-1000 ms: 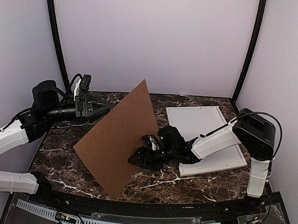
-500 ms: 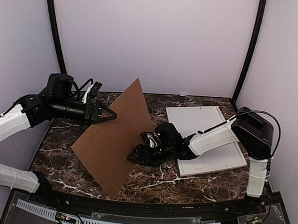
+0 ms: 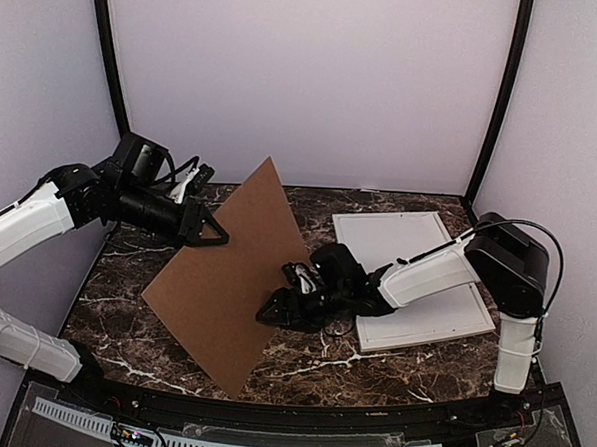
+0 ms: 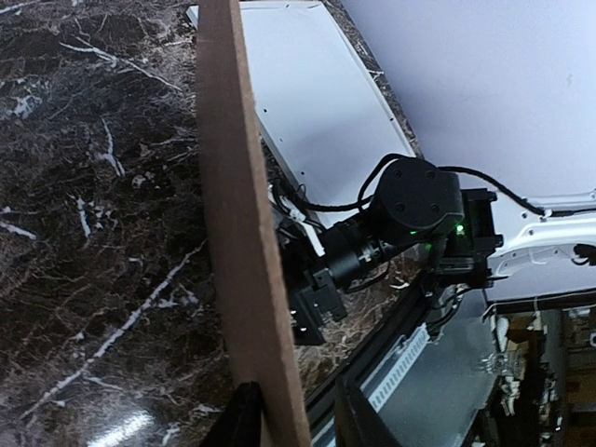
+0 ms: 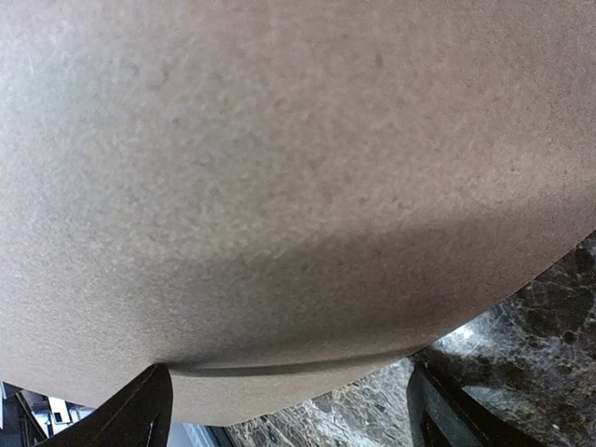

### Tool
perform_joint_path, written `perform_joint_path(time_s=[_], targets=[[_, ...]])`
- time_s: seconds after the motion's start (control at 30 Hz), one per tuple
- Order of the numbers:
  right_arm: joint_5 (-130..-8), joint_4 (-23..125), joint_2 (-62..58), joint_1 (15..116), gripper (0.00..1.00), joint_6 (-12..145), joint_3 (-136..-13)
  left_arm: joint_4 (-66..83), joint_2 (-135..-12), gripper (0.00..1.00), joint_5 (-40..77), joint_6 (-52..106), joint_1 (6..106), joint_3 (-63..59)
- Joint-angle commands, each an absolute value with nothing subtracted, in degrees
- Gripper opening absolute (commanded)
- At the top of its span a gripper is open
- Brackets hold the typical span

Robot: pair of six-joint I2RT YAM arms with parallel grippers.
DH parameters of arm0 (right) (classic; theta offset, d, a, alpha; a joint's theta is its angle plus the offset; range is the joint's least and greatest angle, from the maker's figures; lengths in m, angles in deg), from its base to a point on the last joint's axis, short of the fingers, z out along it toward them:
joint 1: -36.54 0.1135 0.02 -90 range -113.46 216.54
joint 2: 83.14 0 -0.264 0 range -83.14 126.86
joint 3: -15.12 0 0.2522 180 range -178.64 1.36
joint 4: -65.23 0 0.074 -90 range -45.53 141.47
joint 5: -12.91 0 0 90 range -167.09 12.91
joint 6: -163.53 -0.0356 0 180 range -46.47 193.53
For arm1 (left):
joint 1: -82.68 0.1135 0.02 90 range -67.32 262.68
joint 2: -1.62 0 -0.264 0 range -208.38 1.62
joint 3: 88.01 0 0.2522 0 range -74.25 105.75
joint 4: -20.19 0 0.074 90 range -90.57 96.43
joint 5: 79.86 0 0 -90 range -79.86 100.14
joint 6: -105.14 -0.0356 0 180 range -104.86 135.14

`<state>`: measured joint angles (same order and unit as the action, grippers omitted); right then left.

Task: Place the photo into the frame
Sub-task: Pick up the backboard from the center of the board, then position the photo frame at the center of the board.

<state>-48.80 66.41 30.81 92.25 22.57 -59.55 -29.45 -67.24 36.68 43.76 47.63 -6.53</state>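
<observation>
A brown cardboard sheet is standing tilted on its near corner, mid-table. The right gripper is propping its front, fingers spread wide. At 2 o'clock the frame is lying flat. At 10 o'clock the left gripper is straddling the sheet's edge; I cannot tell whether it is clamped.

No legible text, no labels, brands, numbers or signs readable in any view

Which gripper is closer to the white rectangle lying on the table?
Right. The right gripper sits close beside the white rectangle; the left gripper is farther left, past the cardboard sheet.
</observation>
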Motion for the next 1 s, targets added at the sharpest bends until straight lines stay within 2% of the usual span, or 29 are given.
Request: perform_joint_path(time_s=[0.0, 0.13, 0.27, 0.53, 0.73, 0.97], targets=[[-51.59, 61.29, 29.25, 91.82, 0.88, 24.67, -59.92, -33.74, -68.91, 0.25, 34.62, 40.68, 47.35, -3.49], [-55.31, 53.63, 25.37, 91.53, 0.89, 28.0, -61.54, -34.46, -69.19, 0.1, 33.31, 40.13, 47.37, -2.73], [-59.38, 45.44, 19.53, 90.55, 0.91, 31.0, -63.08, -34.96, -68.29, 0.01, 32.47, 40.1, 47.43, -2.33], [-75.16, 26.7, 7.44, 84.07, 0.94, 34.32, -63.31, -34.83, -63.83, 0.0, 31.78, 41.0, 50.57, -2.21], [-84.42, 19.97, -0.23, 68.46, 0.98, 36.64, -57.9, -28.63, -59.4, 0.0, 35.56, 43.47, 54.95, -5.6], [-83.59, 22.48, 1.14, 46.33, 0.99, 43.33, -56.01, -23.65, -58.79, 0.0, 37.2, 43.09, 55.69, -5.43]])
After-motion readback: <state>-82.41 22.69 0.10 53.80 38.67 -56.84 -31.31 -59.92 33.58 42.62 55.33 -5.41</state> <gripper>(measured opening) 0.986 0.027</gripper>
